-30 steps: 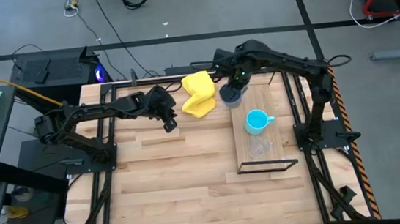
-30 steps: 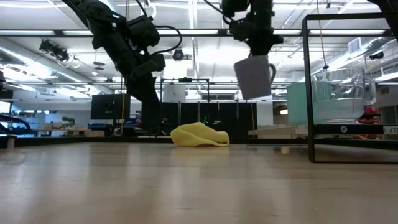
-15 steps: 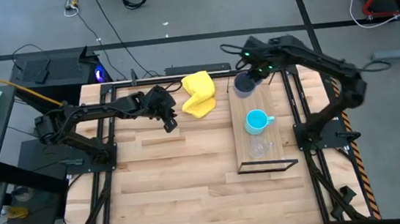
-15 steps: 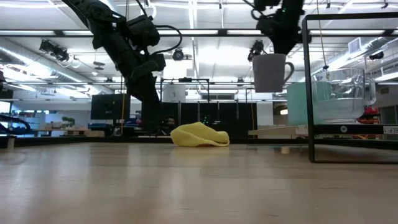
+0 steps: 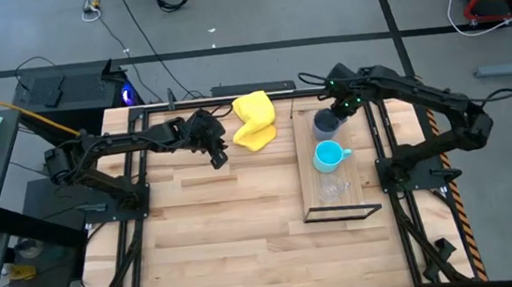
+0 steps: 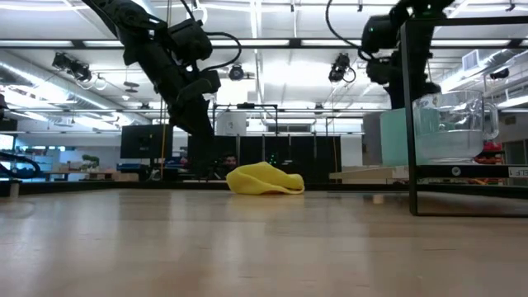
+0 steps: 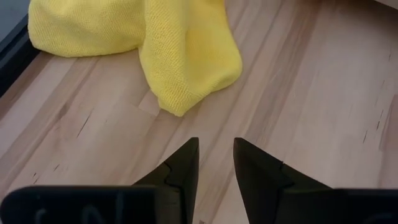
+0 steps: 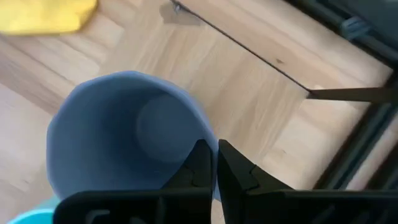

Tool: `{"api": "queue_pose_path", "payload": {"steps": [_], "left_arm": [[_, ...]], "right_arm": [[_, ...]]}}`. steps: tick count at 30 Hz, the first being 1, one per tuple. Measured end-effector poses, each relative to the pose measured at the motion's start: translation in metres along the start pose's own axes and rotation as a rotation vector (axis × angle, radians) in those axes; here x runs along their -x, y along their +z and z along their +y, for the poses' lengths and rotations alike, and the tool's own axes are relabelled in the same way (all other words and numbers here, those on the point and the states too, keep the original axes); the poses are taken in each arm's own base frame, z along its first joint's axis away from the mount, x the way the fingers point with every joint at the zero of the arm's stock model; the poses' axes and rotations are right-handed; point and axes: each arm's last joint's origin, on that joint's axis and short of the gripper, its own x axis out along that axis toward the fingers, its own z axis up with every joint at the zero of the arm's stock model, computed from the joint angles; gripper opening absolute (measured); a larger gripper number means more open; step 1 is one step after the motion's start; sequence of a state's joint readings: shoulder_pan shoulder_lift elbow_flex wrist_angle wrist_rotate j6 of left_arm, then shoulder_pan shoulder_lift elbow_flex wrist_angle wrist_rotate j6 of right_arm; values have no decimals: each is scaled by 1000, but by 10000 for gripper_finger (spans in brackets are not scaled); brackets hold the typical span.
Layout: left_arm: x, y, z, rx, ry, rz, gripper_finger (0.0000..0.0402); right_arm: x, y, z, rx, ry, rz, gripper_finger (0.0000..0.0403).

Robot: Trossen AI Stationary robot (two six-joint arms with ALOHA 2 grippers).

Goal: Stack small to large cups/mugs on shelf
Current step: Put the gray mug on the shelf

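Our right pincer (image 8: 214,163) is clamped on the rim of the grey-blue mug (image 5: 326,124), one finger inside the wall and one outside, holding the mug over the far end of the shelf (image 5: 360,173); we cannot tell whether its base touches the board. From above, the mug sits just beyond the cyan mug (image 5: 330,156), which stands on the middle of the shelf, with the clear glass cup (image 5: 333,190) nearer the front end, apart from it. In the right wrist view the mug's mouth (image 8: 127,134) faces the camera. Our left pincer (image 7: 216,162) hangs over the bare table (image 5: 227,231), empty, its fingers slightly parted, close to the yellow cloth (image 5: 254,119) lying at the back edge.
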State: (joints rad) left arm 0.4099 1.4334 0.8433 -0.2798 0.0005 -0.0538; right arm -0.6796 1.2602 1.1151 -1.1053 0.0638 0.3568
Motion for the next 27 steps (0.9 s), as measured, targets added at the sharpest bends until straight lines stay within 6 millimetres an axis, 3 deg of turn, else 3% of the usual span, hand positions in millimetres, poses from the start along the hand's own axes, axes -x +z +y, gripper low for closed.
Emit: {"api": "queue_pose_path", "payload": {"steps": [8, 27], "left_arm": [[0, 0, 0, 14, 0, 0, 107], [0, 0, 0, 36, 0, 1, 107]], "right_arm": [[-18, 1, -15, -24, 24, 12, 8], [-22, 1, -19, -59, 22, 4, 8]]}}
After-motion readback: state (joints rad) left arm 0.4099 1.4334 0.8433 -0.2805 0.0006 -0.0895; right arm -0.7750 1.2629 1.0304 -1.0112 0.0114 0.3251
